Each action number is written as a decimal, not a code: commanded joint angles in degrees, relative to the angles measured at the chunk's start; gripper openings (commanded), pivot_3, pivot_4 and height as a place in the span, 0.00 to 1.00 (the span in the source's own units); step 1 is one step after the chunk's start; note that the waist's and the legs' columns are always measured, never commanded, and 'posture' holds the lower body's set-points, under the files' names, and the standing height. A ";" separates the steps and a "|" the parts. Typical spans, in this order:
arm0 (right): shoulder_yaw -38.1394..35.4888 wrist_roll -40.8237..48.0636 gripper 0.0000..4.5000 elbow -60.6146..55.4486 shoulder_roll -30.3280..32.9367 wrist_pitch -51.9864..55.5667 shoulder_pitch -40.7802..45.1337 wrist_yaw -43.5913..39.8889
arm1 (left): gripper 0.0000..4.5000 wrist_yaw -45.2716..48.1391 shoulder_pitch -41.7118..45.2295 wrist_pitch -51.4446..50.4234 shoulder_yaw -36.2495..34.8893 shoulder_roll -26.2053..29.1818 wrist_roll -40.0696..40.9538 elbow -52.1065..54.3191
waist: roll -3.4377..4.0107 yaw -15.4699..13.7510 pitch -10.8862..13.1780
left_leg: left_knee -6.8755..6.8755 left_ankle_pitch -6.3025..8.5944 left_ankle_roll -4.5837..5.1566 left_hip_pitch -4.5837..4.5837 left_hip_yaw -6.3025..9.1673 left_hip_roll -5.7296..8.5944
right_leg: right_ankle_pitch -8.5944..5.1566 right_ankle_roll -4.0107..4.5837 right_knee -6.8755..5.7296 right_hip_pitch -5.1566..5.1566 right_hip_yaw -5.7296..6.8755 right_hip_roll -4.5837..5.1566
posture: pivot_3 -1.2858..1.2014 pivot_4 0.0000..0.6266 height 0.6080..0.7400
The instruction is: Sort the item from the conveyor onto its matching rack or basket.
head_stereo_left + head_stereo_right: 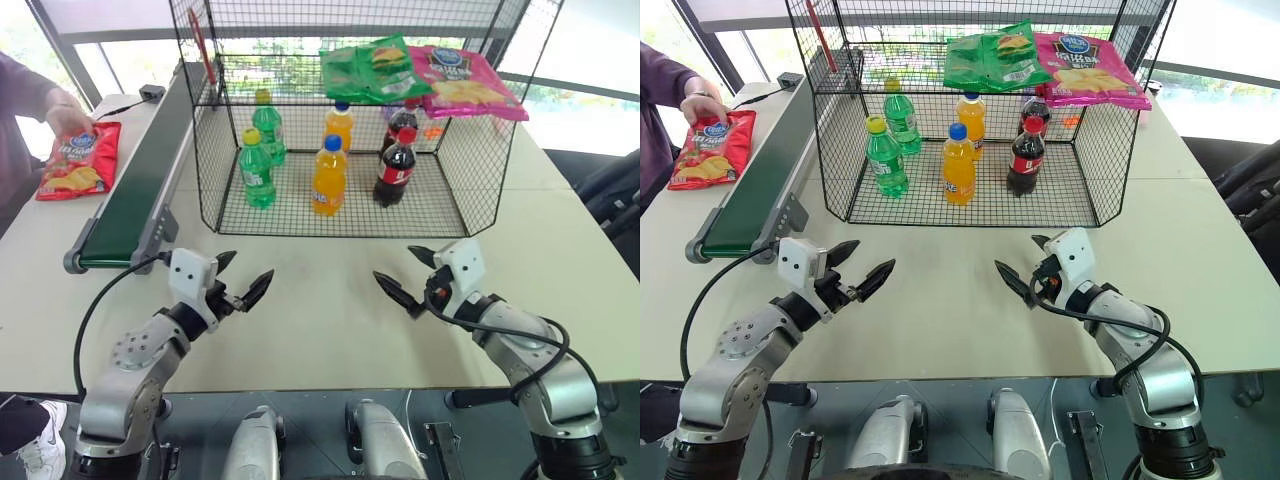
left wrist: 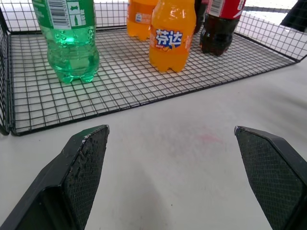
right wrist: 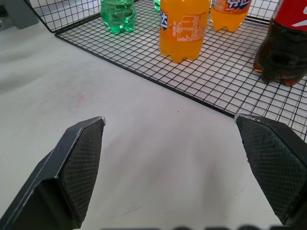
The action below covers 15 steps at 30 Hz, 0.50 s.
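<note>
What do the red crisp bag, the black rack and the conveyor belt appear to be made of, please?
Red crisp bag: probably thin glossy plastic film; it shines and crinkles under a person's hand.
Black rack: coated metal wire, seen in its thin welded mesh grid.
Conveyor: matte dark green belt, seemingly rubber or PVC, between dull grey metal rails.

The red crisp bag (image 1: pixel 78 160) is glossy foil. The rack (image 1: pixel 340 215) is thin black wire mesh. Gripper pads (image 2: pixel 86 165) look matt, cross-hatched.
</note>
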State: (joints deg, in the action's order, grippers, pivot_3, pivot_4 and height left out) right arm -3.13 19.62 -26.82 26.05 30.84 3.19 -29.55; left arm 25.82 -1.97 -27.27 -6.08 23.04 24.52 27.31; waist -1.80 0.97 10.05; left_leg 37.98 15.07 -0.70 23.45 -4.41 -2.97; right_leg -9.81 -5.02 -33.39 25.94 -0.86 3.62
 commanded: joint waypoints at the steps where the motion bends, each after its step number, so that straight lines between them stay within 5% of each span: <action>1: -0.32 0.03 1.00 -0.73 0.18 -1.19 0.70 0.05 | 0.98 -0.28 0.86 -0.14 -0.59 0.01 1.13 2.80 | 0.00 -0.01 0.00 | 0.00 0.00 0.00 0.00 0.00 0.00 | 0.00 0.00 0.00 0.00 0.00 0.00 | 0.52 0.24 1.00; 15: -0.21 -0.32 1.00 -0.19 -0.06 -1.62 1.04 0.41 | 0.98 -0.03 1.22 -0.32 0.27 -0.27 0.64 2.47 | 0.00 0.01 0.00 | 0.00 0.00 0.00 0.00 0.00 0.00 | 0.00 0.00 0.00 0.00 0.00 0.00 | 0.52 0.24 1.00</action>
State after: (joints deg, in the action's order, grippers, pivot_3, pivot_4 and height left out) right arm -3.11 19.28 -25.73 26.02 30.46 3.47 -29.31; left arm 25.81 -1.45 -28.09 -5.74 22.93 24.52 27.81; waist -1.80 0.98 10.05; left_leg 37.98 15.07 -0.70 23.45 -4.41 -2.97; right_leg -9.80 -5.02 -33.39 25.94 -0.86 3.62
